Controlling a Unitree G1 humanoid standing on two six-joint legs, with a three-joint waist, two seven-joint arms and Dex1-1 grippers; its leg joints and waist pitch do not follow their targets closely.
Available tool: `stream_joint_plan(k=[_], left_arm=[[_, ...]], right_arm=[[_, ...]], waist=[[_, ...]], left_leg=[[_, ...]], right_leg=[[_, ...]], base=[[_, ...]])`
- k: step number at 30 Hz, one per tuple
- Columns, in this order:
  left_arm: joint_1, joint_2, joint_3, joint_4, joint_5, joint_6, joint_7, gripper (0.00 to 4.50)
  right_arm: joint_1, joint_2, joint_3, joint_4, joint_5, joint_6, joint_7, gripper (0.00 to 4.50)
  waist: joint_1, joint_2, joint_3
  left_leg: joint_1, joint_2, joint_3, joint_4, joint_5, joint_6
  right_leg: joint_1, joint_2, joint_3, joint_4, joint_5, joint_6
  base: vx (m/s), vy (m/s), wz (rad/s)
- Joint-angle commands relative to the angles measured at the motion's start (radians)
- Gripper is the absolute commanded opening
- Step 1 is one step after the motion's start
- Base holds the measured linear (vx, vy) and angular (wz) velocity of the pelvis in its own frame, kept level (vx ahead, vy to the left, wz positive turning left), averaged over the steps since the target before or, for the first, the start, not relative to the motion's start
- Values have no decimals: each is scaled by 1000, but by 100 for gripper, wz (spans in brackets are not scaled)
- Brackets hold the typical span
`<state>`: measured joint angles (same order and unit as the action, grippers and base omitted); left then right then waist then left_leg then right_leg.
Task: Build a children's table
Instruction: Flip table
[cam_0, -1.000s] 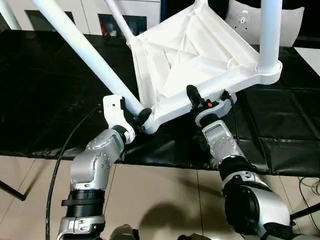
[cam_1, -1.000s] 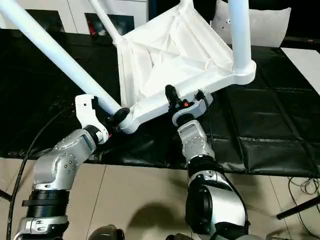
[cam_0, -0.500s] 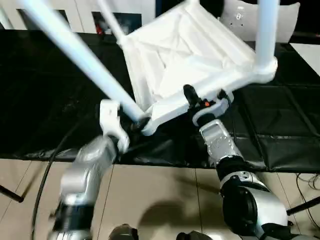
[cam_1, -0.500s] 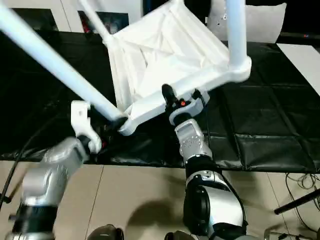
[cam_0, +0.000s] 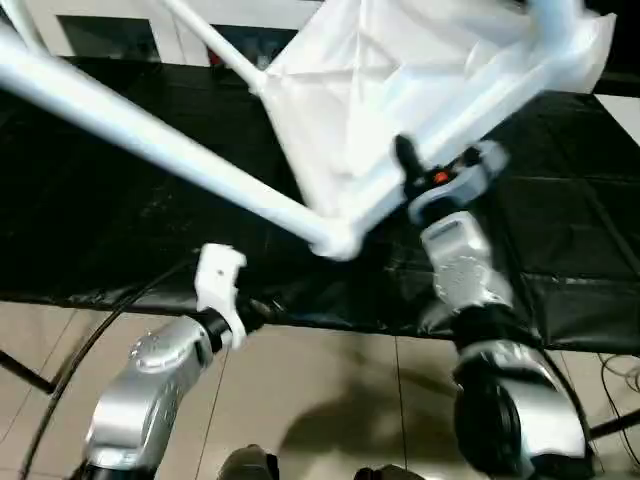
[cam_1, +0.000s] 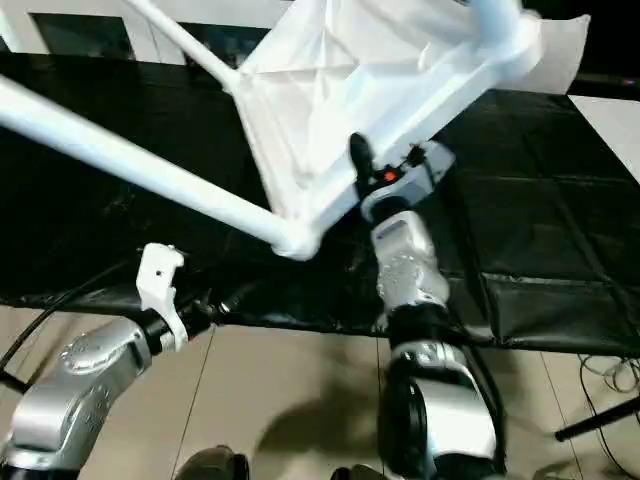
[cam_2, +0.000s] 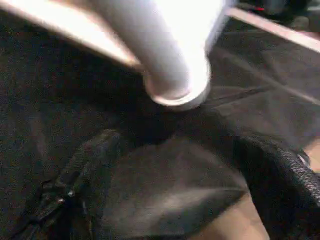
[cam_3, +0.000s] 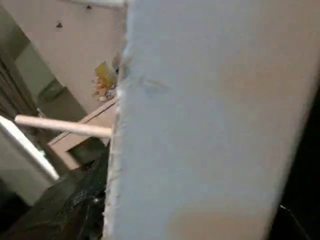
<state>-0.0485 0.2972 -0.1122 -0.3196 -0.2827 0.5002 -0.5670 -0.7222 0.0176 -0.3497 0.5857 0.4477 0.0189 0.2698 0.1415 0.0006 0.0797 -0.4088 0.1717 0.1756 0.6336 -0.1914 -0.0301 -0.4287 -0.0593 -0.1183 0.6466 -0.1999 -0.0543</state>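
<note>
Plastic this thin looks light and stiff but slippery; I judge the ribbed rim the safest hold. My right gripper (cam_0: 425, 180) is clamped on that rim of the children's table (cam_0: 400, 90), tipped up above the black mat (cam_0: 120, 200), legs attached. My left gripper (cam_0: 245, 310) hangs low, apart from the corner socket (cam_0: 335, 240); its fingers are spread wide.
</note>
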Motion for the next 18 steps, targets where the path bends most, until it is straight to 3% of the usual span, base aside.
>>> stream_joint_plan(k=[1,5,10,11,15,18], left_arm=[[1,14,-28,-47,-9,26,-23,445],[-45,10,-56,-70,22,30,1,450],[-82,4,-66,-94,7,54,5,450],[-83,6,-74,-108,15,62,10,450],[-118,-1,-67,-122,26,75,35,450],[-146,-3,-53,-132,38,55,55,450]], right_arm=[[-13,-43,-7,-129,-52,-40,-49,194],[41,-60,24,-243,-137,-23,-135,194],[51,-88,48,-268,-201,-24,-186,193],[60,-103,65,-284,-230,-11,-199,193],[65,-139,110,-301,-303,3,-222,191],[74,-147,131,-312,-340,6,-234,191]], waist=[[-14,0,-80],[-15,-2,-77],[-27,-5,-65],[-31,-12,-70],[-45,-12,-64],[-54,-16,-68]], left_leg=[[31,69,-18,-73,-40,71],[35,68,-20,-80,-84,29],[36,64,-23,-88,-164,-14],[33,61,-23,-86,-162,-13],[27,56,-23,-84,-136,-2],[24,53,-24,-81,-129,5]], right_leg=[[63,-98,83,-73,-86,-144],[63,-94,83,-83,-157,-93],[65,-96,83,-97,-258,-61],[71,-98,83,-98,-267,-53],[69,-91,81,-98,-254,-35],[75,-91,79,-97,-242,-40]], base=[[0,0,0],[0,0,0],[0,0,0],[0,0,0],[0,0,0],[0,0,0]])
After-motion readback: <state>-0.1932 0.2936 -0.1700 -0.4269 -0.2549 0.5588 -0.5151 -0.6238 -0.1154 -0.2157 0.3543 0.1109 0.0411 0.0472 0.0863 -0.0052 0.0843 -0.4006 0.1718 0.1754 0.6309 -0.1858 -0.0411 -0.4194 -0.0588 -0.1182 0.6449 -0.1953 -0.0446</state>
